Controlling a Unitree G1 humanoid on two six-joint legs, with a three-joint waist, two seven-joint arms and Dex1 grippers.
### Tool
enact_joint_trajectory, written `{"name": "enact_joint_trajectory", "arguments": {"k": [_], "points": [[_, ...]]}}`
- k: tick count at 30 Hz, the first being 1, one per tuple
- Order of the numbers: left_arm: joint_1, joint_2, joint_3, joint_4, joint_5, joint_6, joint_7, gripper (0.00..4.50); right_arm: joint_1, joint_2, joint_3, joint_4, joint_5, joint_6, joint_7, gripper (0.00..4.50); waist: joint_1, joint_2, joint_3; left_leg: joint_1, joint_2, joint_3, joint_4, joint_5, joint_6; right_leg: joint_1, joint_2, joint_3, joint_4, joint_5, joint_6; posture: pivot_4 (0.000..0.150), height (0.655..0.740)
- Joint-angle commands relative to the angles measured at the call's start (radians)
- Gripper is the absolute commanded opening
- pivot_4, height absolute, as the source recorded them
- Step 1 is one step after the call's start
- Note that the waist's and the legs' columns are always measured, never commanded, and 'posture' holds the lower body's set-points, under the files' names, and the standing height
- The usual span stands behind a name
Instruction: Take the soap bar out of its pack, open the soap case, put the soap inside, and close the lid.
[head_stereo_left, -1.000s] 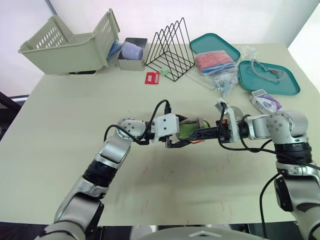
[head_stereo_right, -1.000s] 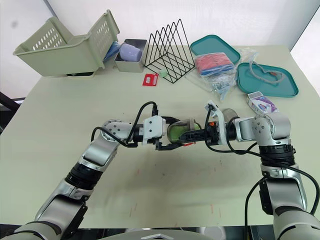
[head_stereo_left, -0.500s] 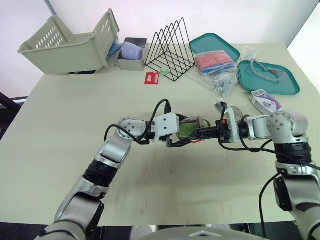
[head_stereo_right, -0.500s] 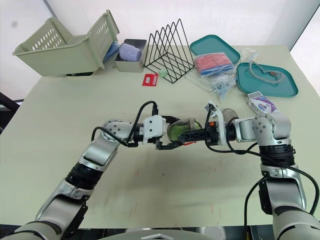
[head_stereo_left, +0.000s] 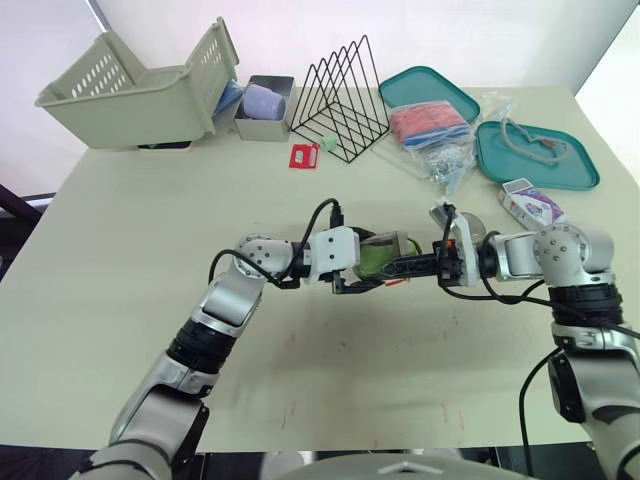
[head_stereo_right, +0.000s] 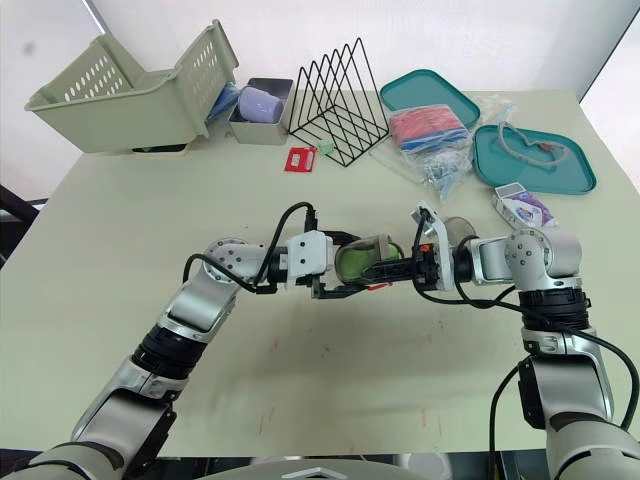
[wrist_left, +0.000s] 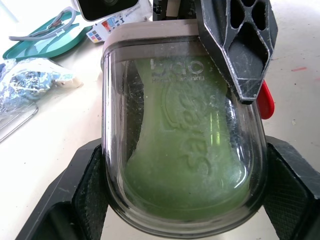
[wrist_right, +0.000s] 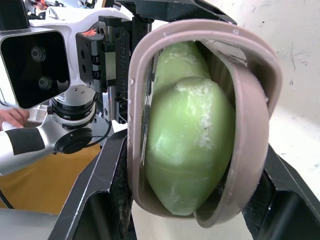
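Left wrist view: my left fingers (wrist_left: 82, 195) grip the soap case (wrist_left: 150, 32) mid-tabletop (head_stereo_left: 150, 230), green soap (wrist_right: 190, 140) inside. My right fingers (wrist_left: 240, 45) squeeze it too. Next, I think, let go with my left hand and take the case away with my right.

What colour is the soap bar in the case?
The soap bar is green; right wrist view.

Embossed on the soap case lid (wrist_left: 180, 125): "bao"; smaller line unreadable.
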Motion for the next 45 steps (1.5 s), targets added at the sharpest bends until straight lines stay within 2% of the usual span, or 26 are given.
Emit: {"name": "enact_joint_trajectory", "arguments": {"k": [1, 4, 6, 20, 26, 33, 37, 40, 45], "points": [[-0.025, -0.011, 0.023, -0.03, -0.028, 0.004, 0.009, 3.48, -0.007, -0.013, 0.021, -0.029, 0.007, -0.026, 0.004, 2.12, 0.0, 0.0, 0.0, 0.0, 0.0, 0.0, 0.0, 0.0, 0.0, 0.0, 0.0, 0.0, 0.0, 0.0, 0.0, 0.15, 0.74], [-0.025, -0.009, 0.032, -0.035, -0.047, 0.037, 0.001, 3.48, -0.01, -0.014, 0.027, -0.028, 0.004, -0.038, 0.004, 2.12, -0.001, 0.0, 0.0, 0.0, 0.0, 0.0, 0.0, 0.0, 0.0, 0.0, 0.0, 0.0, 0.0, 0.0, 0.0, 0.15, 0.74], [-0.029, -0.009, 0.045, -0.037, -0.068, 0.065, -0.007, 4.5, -0.012, -0.016, 0.032, -0.028, 0.004, -0.045, 0.005, 2.12, -0.001, 0.0, 0.0, 0.0, 0.0, 0.0, 0.0, 0.0, 0.0, 0.0, 0.0, 0.0, 0.0, 0.0, 0.0, 0.15, 0.74], [-0.074, 0.086, 0.117, 0.003, -0.167, 0.12, -0.089, 4.5, -0.032, -0.074, 0.078, -0.008, -0.012, -0.113, 0.048, 2.1, -0.001, 0.0, 0.0, 0.0, 0.0, 0.0, 0.0, 0.0, 0.0, 0.0, 0.0, 0.0, 0.0, 0.0, 0.0, 0.15, 0.74], [-0.084, 0.096, 0.163, -0.02, -0.257, 0.258, -0.102, 4.5, -0.092, -0.166, 0.17, 0.033, -0.084, -0.241, 0.155, 2.1, -0.003, 0.0, 0.0, 0.0, 0.0, 0.0, 0.0, 0.0, 0.0, 0.0, 0.0, 0.0, -0.001, 0.0, 0.0, 0.15, 0.74], [-0.072, 0.055, 0.135, -0.053, -0.269, 0.307, -0.059, 4.5, -0.242, -0.283, 0.348, 0.097, -0.281, -0.527, 0.363, 2.1, -0.002, 0.0, 0.0, 0.0, 0.0, 0.0, -0.001, 0.0, 0.0, 0.0, 0.0, -0.001, -0.001, 0.0, 0.0, 0.15, 0.74], [-0.08, 0.011, 0.116, -0.056, -0.257, 0.315, -0.017, 4.5, -0.317, -0.351, 0.482, 0.088, -0.475, -0.772, 0.48, 2.1, -0.001, 0.0, 0.001, 0.0, 0.0, 0.0, 0.0, 0.0, 0.0, 0.0, 0.0, 0.0, -0.001, 0.0, 0.0, 0.15, 0.74], [-0.088, -0.031, 0.106, -0.054, -0.245, 0.324, 0.028, 4.5, -0.355, -0.384, 0.567, 0.066, -0.624, -0.935, 0.519, 2.1, 0.0, 0.001, 0.001, 0.0, 0.0, 0.0, 0.0, 0.0, 0.0, -0.001, 0.0, -0.001, -0.001, 0.0, 0.0, 0.15, 0.74], [-0.086, -0.08, 0.071, -0.066, -0.224, 0.339, 0.076, 4.5, -0.379, -0.38, 0.622, 0.013, -0.772, -1.049, 0.54, 2.1, 0.0, 0.001, 0.001, 0.0, 0.0, 0.0, 0.0, 0.0, 0.0, -0.001, 0.0, 0.0, -0.001, 0.0, 0.0, 0.15, 0.74]]}}
